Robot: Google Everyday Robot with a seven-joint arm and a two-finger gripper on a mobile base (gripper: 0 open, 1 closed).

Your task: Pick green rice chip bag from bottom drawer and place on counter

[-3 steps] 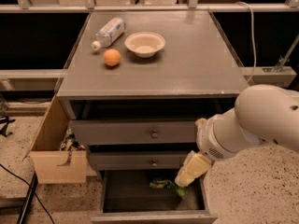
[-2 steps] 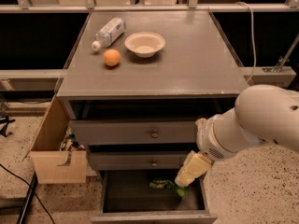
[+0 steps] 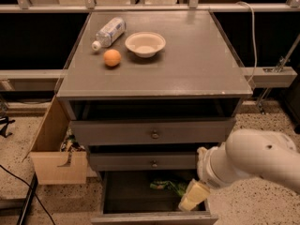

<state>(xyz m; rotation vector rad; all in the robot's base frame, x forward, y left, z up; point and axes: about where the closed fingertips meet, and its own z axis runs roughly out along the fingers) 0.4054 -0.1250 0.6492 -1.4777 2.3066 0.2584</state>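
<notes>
One hand [image 3: 192, 197] inside bottom drawer [image 3: 150, 217], right of green rice chip bag [image 3: 165, 185] (grip state unclear).

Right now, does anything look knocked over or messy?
The water bottle lies on its side on the counter, beside the orange and the bowl. The bottom drawer stands open with the green rice chip bag inside. The robot's hand is at that drawer's front corner.

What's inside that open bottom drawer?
A crinkly green snack bag lies at the back of the deep grey wooden drawer. The robot's claw covers the right front corner.
</notes>
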